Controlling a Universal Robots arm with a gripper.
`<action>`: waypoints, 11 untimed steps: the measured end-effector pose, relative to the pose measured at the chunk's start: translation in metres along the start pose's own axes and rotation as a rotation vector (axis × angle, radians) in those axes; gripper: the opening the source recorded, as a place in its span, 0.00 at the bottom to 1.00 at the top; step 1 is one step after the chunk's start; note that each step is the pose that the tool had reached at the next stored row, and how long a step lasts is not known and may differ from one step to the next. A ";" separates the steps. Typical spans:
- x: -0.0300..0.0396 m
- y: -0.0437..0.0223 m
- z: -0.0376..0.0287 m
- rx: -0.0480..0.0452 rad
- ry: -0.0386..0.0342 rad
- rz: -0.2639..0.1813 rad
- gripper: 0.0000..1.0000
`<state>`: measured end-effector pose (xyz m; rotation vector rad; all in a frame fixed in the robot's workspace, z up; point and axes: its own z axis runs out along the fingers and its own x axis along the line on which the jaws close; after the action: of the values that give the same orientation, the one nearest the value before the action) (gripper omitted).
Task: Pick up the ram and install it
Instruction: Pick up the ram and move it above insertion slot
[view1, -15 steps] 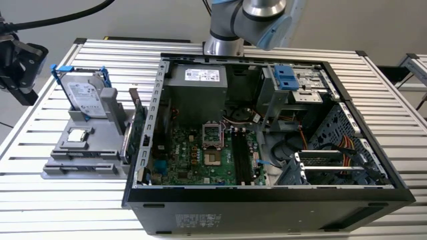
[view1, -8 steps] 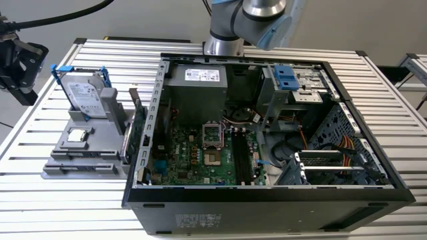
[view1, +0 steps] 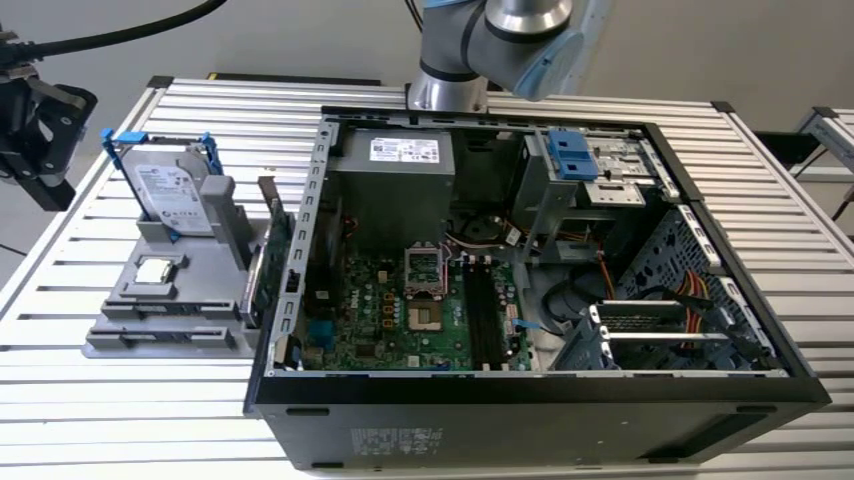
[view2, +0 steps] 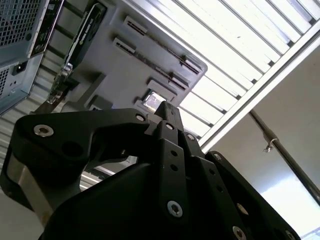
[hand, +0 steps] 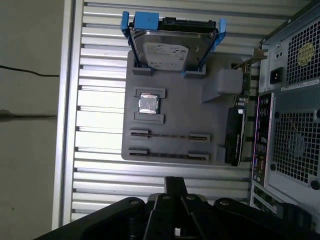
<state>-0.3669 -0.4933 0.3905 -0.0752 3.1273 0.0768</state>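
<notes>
Hovering with jaws pressed together, the gripper (hand: 175, 182) hangs near the ram (hand: 169, 154) in its tray (hand: 177, 107).

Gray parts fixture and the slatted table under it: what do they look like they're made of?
Gray fixture: probably plastic, possibly printed; matte, uniform gray, blocky shaped slots and ledges. Table: looks like aluminium profile; bright silvery parallel slats that catch glare.
</notes>
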 end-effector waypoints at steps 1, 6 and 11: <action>0.0000 0.0000 0.0000 0.0000 0.0000 0.000 0.00; 0.0000 0.0000 0.0000 0.0000 0.0001 -0.003 0.00; 0.0000 0.0000 0.0001 -0.0003 0.0007 -0.016 0.00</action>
<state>-0.3669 -0.4933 0.3905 -0.1009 3.1269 0.0771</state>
